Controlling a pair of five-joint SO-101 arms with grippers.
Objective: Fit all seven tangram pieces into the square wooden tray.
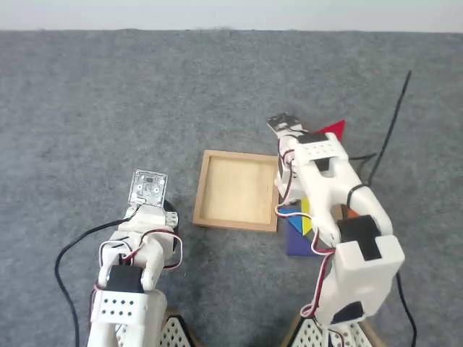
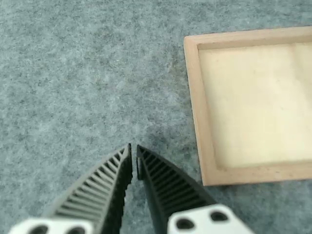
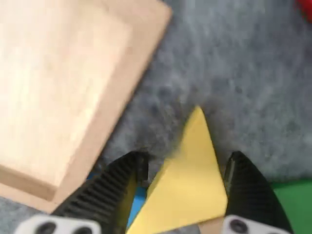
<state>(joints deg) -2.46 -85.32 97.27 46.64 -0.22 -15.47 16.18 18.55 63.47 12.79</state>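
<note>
White left arm point(image 1: 137, 249), white right arm point(image 1: 329, 181), black servo blocks point(image 1: 359, 237), red-and-white wiring point(image 1: 317, 247), black cables point(image 1: 400, 101), ribbed black tool fingers point(image 2: 105, 187)

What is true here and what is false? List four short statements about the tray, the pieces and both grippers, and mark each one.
1. The wooden tray holds no pieces. True.
2. The left gripper is wide open. False: its jaws are shut, over the grey mat beside the tray.
3. The right gripper is open, with a jaw on either side of the yellow piece. True.
4. The red piece lies in the tray. False: it lies on the mat, outside the tray.
</note>
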